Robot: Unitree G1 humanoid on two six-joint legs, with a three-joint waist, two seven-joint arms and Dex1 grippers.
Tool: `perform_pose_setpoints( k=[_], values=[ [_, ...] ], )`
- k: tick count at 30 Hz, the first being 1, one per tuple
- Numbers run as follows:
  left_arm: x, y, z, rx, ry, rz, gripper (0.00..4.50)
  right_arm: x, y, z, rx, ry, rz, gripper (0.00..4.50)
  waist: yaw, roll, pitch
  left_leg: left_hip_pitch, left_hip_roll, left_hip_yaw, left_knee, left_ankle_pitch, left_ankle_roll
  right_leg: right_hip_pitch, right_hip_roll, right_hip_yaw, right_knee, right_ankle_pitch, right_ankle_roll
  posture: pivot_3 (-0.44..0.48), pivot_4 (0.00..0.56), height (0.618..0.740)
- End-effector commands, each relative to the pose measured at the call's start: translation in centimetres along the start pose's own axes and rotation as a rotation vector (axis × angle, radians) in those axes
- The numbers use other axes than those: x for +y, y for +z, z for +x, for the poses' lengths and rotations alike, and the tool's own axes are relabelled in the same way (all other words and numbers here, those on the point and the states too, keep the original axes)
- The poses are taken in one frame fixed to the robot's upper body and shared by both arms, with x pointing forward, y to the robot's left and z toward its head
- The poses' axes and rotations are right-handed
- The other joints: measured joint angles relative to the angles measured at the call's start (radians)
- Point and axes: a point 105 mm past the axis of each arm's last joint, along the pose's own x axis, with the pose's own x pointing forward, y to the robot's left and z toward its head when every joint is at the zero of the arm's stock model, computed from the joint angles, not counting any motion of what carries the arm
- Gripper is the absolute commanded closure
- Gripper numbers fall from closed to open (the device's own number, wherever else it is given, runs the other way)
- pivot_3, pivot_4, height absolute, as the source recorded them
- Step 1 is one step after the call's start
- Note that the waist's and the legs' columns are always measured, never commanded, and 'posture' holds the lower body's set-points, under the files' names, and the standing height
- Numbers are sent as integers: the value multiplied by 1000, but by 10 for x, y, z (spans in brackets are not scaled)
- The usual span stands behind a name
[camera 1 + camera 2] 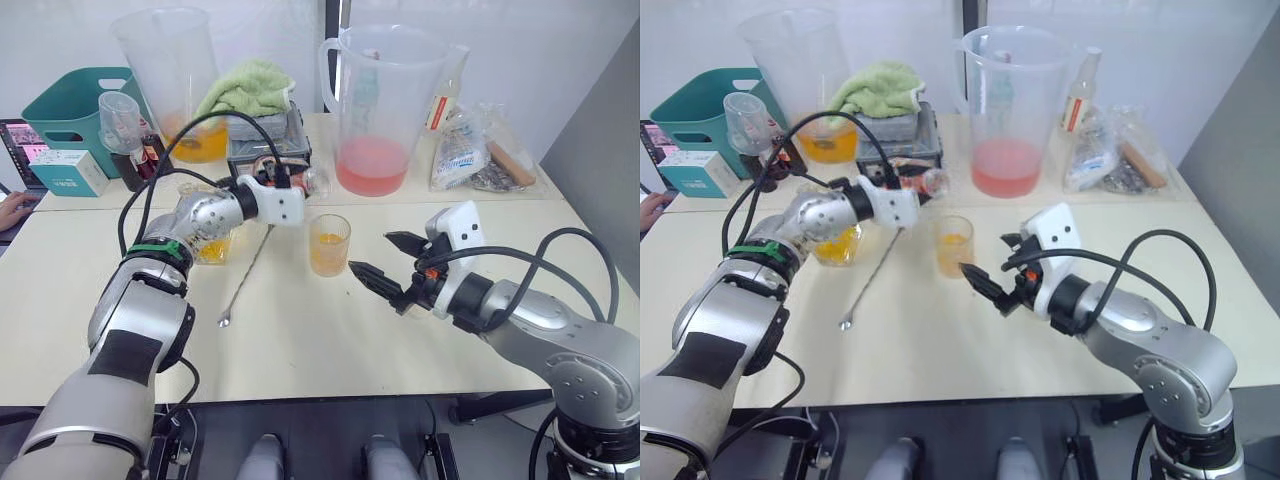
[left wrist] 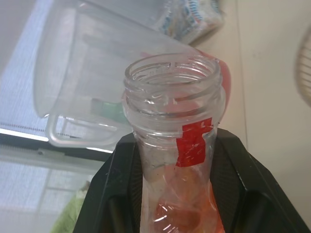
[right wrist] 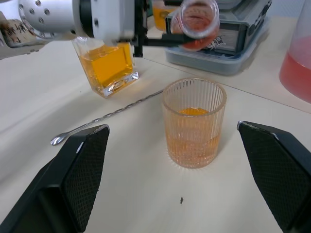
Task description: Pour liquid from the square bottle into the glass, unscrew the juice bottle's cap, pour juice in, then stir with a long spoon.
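Left wrist view shows you the left gripper [image 2: 177, 194] clamping the uncapped plastic juice bottle [image 2: 177, 145]; your right gripper [image 3: 177, 179], fingers [image 3: 80, 170] spread wide, flanks the ribbed glass [image 3: 194, 124] on the bench [image 3: 146, 194].

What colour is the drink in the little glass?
Orange-yellow. The glass has ribbed clear sides and is partly filled; the right wrist view shows it best.

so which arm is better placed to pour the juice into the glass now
The left. Its claw is shut on the uncapped juice bottle, tipped with its mouth toward the glass. The right claw is open beside the glass, holding nothing.
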Motion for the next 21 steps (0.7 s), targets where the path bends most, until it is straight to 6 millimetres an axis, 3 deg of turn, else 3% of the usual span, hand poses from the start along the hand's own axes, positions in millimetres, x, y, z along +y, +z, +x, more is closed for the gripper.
perform_pose_setpoints(
  k=[1,10,16,21],
  values=[
    [51,11,-13,-82,138,-132,2941,-6,8,-5,-43,-10,-34,11,0,0,0,0,0,0,0,0,0,0,0,0,0,0,0,0,150,740],
    [87,10,-53,-186,109,-603,2941,-25,2,-12,-33,31,-82,11,-20,0,0,0,0,-1,1,0,0,0,0,0,6,0,0,0,150,740],
    [91,19,-91,-228,46,-844,2941,-39,0,-18,-38,82,-120,11,-33,0,0,0,0,-2,1,0,1,0,0,0,8,0,0,0,150,740],
    [93,36,-145,-271,-11,-1034,2941,-45,-7,-22,-21,186,-156,11,-47,0,0,0,0,-2,2,0,1,0,0,0,8,0,0,0,150,740]
  ],
)
